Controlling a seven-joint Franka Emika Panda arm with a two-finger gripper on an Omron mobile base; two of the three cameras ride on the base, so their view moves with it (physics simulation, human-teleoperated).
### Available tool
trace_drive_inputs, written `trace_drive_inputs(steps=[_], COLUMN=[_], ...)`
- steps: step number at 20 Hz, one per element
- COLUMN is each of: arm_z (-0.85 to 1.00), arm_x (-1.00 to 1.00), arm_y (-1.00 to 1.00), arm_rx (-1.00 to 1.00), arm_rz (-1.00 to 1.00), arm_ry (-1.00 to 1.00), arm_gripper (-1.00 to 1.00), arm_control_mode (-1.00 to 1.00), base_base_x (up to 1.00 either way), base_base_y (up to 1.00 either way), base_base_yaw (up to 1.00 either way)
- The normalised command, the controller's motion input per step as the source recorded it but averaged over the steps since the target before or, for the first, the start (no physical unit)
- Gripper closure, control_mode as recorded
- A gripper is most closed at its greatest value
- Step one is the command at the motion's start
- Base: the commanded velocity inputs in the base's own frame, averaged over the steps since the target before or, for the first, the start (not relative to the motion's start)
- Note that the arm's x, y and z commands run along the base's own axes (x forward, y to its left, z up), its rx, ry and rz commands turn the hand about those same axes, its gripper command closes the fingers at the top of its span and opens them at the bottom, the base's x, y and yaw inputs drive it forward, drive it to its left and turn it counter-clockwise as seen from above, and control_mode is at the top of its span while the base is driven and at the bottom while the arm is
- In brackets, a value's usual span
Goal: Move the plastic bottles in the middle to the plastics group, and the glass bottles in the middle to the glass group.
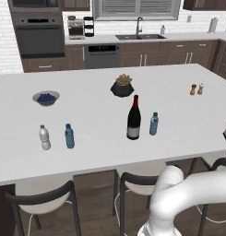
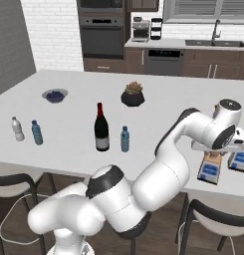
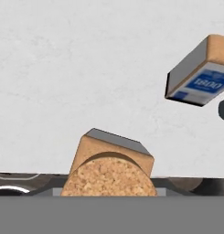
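Observation:
The tall dark wine bottle (image 1: pixel 133 119) (image 2: pixel 101 128) stands mid-counter, with the small pale grey-blue plastic bottle (image 1: pixel 154 123) (image 2: pixel 125 139) just right of it. At the left stands the plastics group: a clear whitish bottle (image 1: pixel 44 137) (image 2: pixel 17 129) and a deeper-blue bottle (image 1: pixel 69 136) (image 2: pixel 37 132). My gripper (image 2: pixel 213 152) is far right, near the counter's front edge. It sits down over the tan neck of a squarish blue-white labelled glass bottle (image 2: pixel 210 170) (image 3: pixel 111 167) and is shut on it. Whether that bottle rests on the counter I cannot tell. A second squarish bottle (image 2: pixel 239 160) (image 3: pixel 200 73) stands close beside it.
A bowl of blueberries (image 1: pixel 46 98) sits back left and a potted plant (image 1: pixel 122 85) back centre. Salt and pepper shakers (image 1: pixel 196 89) stand back right. Stools (image 1: pixel 40 198) line the counter's (image 1: pixel 96 152) near edge. Oven, sink and cabinets run along the far wall.

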Motion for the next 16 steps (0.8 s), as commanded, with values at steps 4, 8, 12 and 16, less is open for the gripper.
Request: trace_drive_inputs(steps=[4,8,12,16], arm_z=[0.00,0.00,0.00,0.00], arm_x=[0.00,0.00,0.00,0.01], arm_y=[-0.42,-0.41,-0.41,-0.36], arm_rx=[0.00,0.00,0.00,0.00], arm_rz=[0.00,0.00,0.00,0.00], arm_ry=[0.00,0.00,0.00,0.00], arm_gripper=[1.00,1.00,1.00,1.00], arm_control_mode=[-1.00,-1.00,-1.00,-1.00], base_base_x=[0.00,0.00,0.00,0.00], base_base_y=[0.00,0.00,0.00,0.00], base_base_yaw=[0.00,0.00,0.00,0.00])
